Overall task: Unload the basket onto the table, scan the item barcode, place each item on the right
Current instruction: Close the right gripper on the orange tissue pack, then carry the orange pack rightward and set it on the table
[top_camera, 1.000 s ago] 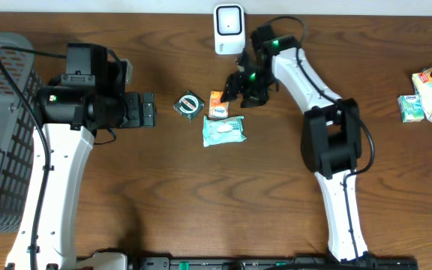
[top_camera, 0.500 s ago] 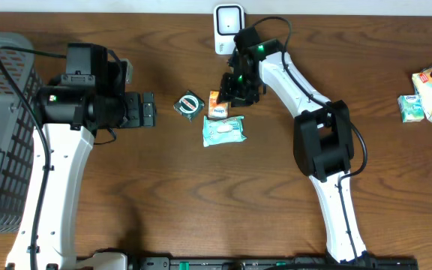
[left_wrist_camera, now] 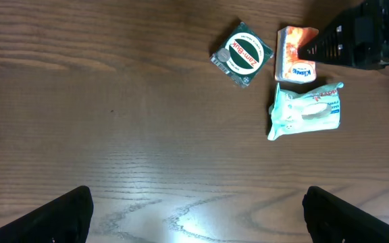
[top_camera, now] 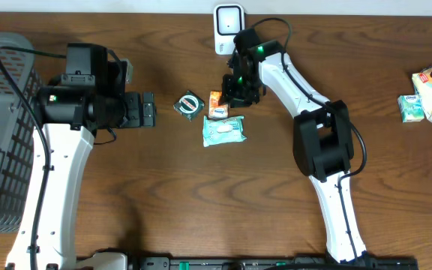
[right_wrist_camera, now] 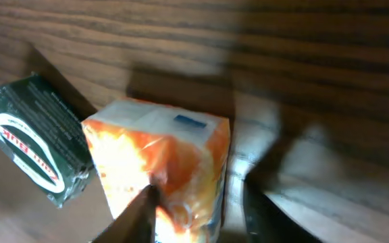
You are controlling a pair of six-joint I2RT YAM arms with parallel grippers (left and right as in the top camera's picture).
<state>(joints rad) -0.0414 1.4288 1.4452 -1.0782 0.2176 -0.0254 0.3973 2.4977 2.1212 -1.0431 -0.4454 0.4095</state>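
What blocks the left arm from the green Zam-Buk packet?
Likely nothing, yes: bare table lies between the left gripper, jaws open, and the packet; the right gripper crowds the orange pack beside it.

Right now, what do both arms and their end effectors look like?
The left arm and right arm both have white rounded links with black joint housings, small green lights and black cables looping alongside. The left end effector and right end effector are black, each with two flat fingers.

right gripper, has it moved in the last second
Yes: the right gripper shifted left, now sitting below the white scanner and at the orange packet.
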